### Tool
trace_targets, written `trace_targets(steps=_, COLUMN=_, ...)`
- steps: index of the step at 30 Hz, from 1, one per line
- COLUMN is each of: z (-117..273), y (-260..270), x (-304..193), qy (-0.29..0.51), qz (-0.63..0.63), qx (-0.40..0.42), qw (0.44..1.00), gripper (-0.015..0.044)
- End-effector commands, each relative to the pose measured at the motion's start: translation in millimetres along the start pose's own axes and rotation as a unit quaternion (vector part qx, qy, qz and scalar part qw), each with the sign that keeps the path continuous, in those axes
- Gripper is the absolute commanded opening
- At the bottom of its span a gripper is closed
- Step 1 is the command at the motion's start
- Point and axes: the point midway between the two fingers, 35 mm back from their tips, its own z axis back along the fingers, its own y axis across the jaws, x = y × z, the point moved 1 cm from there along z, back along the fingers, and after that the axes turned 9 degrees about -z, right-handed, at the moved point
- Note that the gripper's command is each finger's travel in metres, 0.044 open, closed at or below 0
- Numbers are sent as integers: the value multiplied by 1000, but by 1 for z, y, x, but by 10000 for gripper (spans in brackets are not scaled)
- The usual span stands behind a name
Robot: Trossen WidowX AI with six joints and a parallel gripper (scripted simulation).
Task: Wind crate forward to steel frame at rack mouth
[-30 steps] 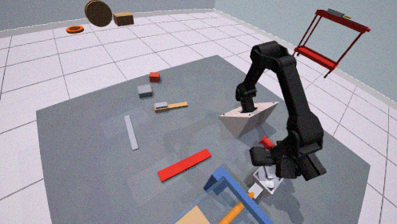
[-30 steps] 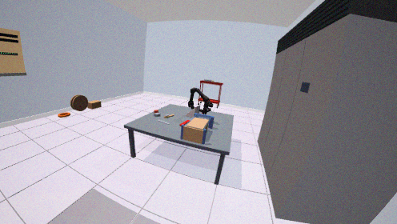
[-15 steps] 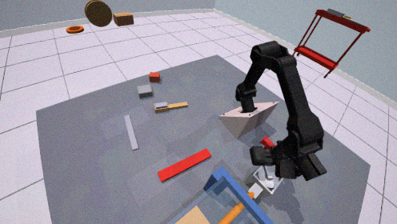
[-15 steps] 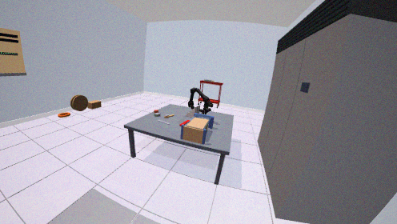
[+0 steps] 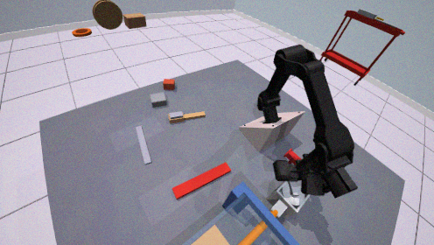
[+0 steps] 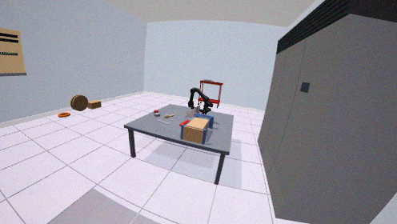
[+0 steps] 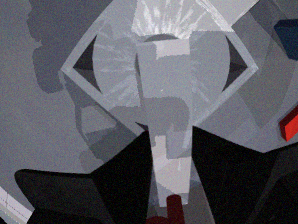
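Note:
My gripper (image 5: 298, 179) (image 7: 169, 134) is shut on the winch handle, a pale flat bar (image 7: 165, 112) with a red grip (image 5: 291, 157) (image 7: 174, 207) at the near end. The handle's far end lies over the middle of the winch (image 5: 283, 191) (image 7: 115, 60); its key and the hole are hidden, so seating cannot be told. The tan crate (image 5: 212, 236) (image 6: 193, 134) sits in the clear-panelled cubby, behind the blue frame (image 5: 264, 211) (image 6: 211, 121). An orange strap (image 5: 254, 234) runs from the crate's side towards the winch. The gap between crate and frame is unclear.
A red bar (image 5: 201, 180) (image 7: 291, 124) lies beside the cubby. A grey strip (image 5: 143, 144), a wooden-handled tool (image 5: 192, 115), a grey block (image 5: 158, 100) and a red block (image 5: 169, 84) lie farther off. The arm stands on a pale wedge-shaped mount (image 5: 269, 136).

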Motion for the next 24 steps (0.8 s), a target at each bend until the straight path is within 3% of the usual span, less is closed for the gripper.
trace_targets(steps=1, z=-4, y=-3, x=1, qy=2, qz=33, qx=-2, qw=999, gripper=0)
trace_targets(steps=24, z=-4, y=-3, x=1, qy=1, qz=36, qx=-2, qw=999, gripper=0)
